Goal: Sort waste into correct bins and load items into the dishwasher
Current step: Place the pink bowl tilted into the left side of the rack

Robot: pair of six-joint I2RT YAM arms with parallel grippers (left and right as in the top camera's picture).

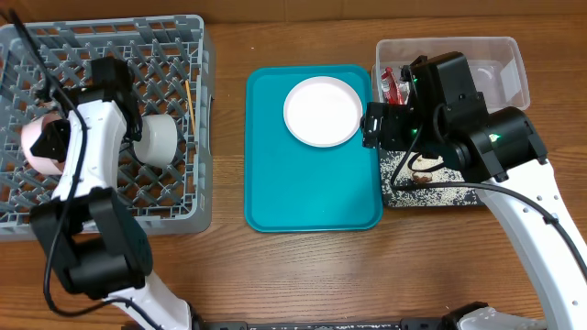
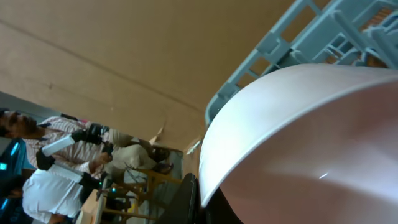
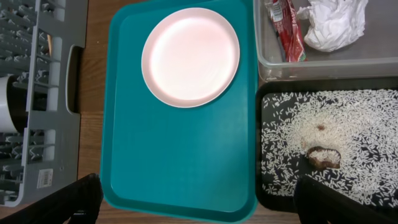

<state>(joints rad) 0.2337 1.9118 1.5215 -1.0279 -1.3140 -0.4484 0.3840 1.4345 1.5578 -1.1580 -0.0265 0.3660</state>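
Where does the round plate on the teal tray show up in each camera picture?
Overhead: upper centre, the plate on the teal tray.
Left wrist: not in it.
Right wrist: top centre, on the same tray.
Shared landmark: the grey rack, in all three views.

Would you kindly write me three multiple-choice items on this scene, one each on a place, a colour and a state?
1. Where does the round plate lie?
A) in the dish rack
B) on the teal tray
C) in the black tray
2. What colour is the snack wrapper in the clear tub?
A) red
B) blue
C) yellow
3. How does the right gripper stand?
A) shut on the plate
B) shut on nothing
C) open

Key:
1 B, the plate rests on the teal tray.
2 A, its red print shows beside the white tissue.
3 C, its fingers stand wide apart at the right wrist view's lower corners.
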